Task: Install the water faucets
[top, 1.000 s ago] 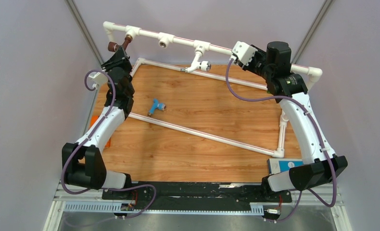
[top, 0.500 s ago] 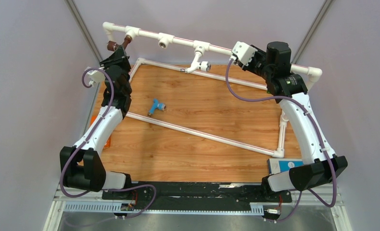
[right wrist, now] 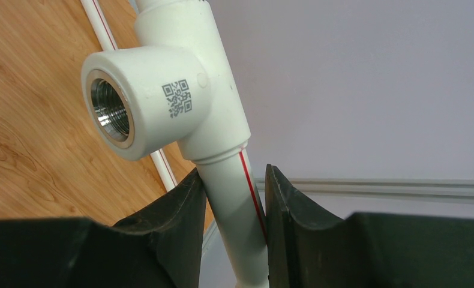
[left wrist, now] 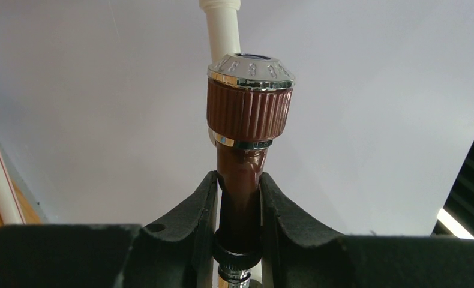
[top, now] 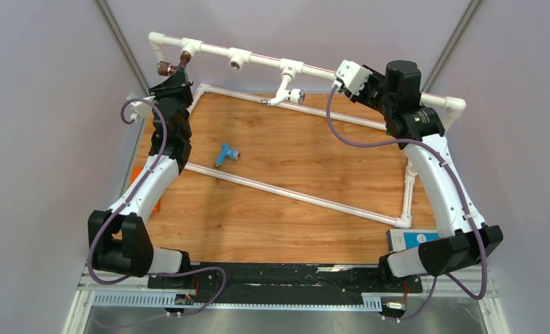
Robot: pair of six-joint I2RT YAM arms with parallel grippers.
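Observation:
The dark brown faucet (top: 169,67) sits at the leftmost tee of the raised white pipe frame (top: 258,60). My left gripper (top: 175,81) is shut on its body (left wrist: 242,171), below the ribbed handle with its chrome cap (left wrist: 251,90). My right gripper (top: 340,77) is shut on the frame's top pipe (right wrist: 234,198), just beside an empty metal-threaded tee socket (right wrist: 111,111). The white faucet (top: 286,90) hangs from a tee further right. The light blue faucet (top: 225,154) lies loose on the wooden table. The green faucet is out of view.
Another empty tee socket (top: 238,62) lies between the brown and white faucets. Lower frame pipes (top: 293,195) cross the wooden table. A blue box (top: 413,239) sits by the right arm's base and an orange object (top: 157,205) by the left arm. Walls stand close behind.
My left wrist has turned slightly with the brown faucet, so its handle now shows the chrome cap. The right arm and the other faucets have not moved.

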